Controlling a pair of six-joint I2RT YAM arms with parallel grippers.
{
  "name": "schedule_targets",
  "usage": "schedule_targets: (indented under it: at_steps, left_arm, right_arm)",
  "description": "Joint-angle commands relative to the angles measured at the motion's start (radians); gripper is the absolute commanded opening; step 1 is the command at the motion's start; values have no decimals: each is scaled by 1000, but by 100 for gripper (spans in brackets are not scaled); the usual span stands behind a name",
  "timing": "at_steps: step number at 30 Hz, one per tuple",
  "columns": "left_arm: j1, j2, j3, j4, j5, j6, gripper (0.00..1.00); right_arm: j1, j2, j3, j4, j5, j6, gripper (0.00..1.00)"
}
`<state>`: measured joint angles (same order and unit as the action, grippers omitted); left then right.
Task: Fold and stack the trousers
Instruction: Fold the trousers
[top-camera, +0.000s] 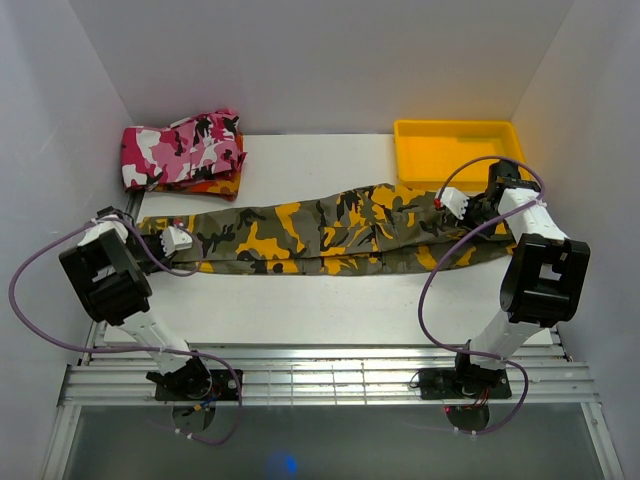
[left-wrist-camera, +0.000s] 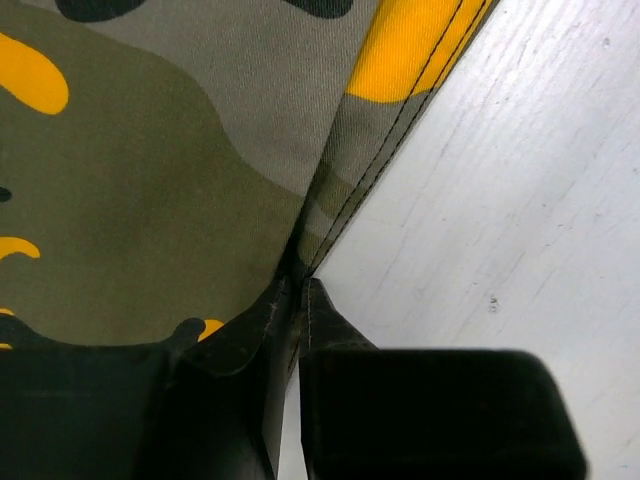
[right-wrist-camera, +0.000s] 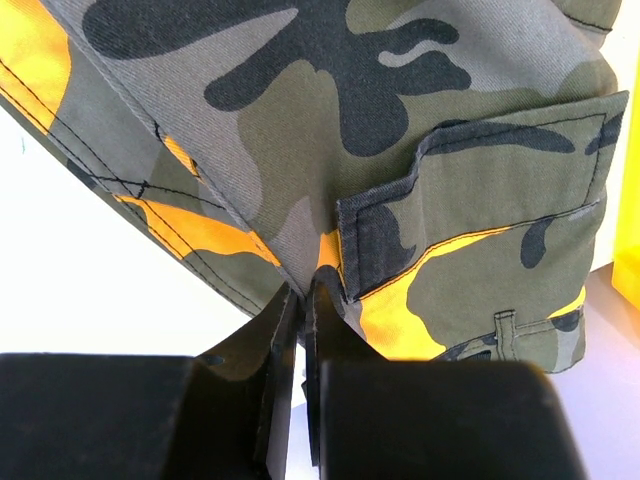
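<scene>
We hold the trousers stretched flat across the table, the left gripper and the right gripper each clamped tight on an end. Legs look laid together; crosswise folds and stacking remain

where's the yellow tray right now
In the top view the yellow tray sits at the far right corner of the table, against the back wall, just beyond the right end of the trousers.

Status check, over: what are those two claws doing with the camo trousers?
Left gripper shut on trousers, right gripper too, opposite ends. Trousers stretched out lengthwise. Yellow tray close behind right gripper.
</scene>
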<state>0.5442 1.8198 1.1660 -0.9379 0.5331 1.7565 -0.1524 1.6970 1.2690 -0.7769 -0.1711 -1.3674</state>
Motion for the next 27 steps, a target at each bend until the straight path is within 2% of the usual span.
schedule_targets:
  at_steps: [1,3,5,7,10,12,17,22,27]
  left_arm:
    - [5,-56,9,65,28,34,18]
    - [3,-74,14,48,36,41,18]
    - [3,-91,14,42,53,47,11]
    - [3,-109,17,27,62,48,9]
    - [3,-126,27,-19,64,55,37]
    - [5,-139,20,-48,58,67,45]
    - [3,-155,14,-67,77,95,46]
    - [-1,-116,23,-9,85,46,41]
    - [-15,-93,3,25,62,51,43]
  right_arm:
    - [-10,-5,32,-13,-8,10,8]
    - [-10,-3,35,-18,-7,10,8]
    - [-10,-5,35,-16,-8,8,8]
    - [-12,-5,39,-16,-5,7,8]
    - [-12,-3,44,-18,-7,5,8]
    - [-12,0,44,-21,-5,5,8]
    - [-13,4,52,-27,-4,2,8]
    - [-13,9,50,-27,-1,-1,8]
    - [-15,20,56,-30,4,-1,8]
